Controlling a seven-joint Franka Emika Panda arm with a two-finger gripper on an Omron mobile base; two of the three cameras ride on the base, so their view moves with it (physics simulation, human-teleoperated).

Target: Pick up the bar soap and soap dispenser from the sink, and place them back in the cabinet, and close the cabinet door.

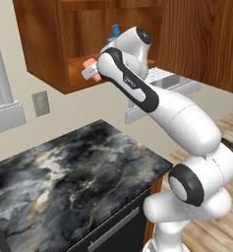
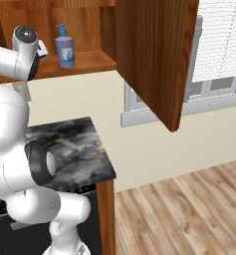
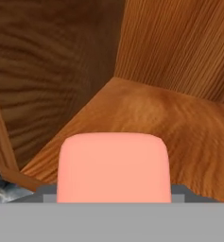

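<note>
**Gripping soap at the open cabinet's mouth**

Starting at far left in the left base view: passing a wall outlet [image 1: 41, 103] below the cabinet [image 1: 44, 44], and looking down onto a dark marbled counter [image 1: 73, 172].

Reaching up and left across that counter to the front edge of the shelf [image 1: 78, 66]. Clamping the gripper [image 1: 90, 72] on the soap [image 1: 90, 62], a salmon-pink bar poking out at the hand's left end, just over the shelf's lip. Not being able to tell from here whether the soap is touching the wood.

Moving right along the shelf: finding the dispenser [image 1: 115, 31] upright near the front edge, half hidden behind the wrist, well apart from the soap. Further right, meeting the door [image 1: 201, 39] swung wide open, with a white window frame [image 1: 162, 81] beneath it and plank floor [image 1: 228, 128] in the corner.

Looking along the hand: squeezing the soap [image 3: 113, 165] between the two tips, grey pads [image 3: 45, 192] pressing in at either side of it. Facing the bare shelf board [image 3: 146, 113] and the inner corner of the cabinet ahead.

Checking from the right base view, again left to right: seeing the dispenser [image 2: 65, 48] standing on the shelf [image 2: 89, 62] just right of the wrist, then the door [image 2: 154, 55] hanging out past the counter [image 2: 72, 149] end, then blinds [image 2: 221, 45] and floor [image 2: 189, 209].
</note>
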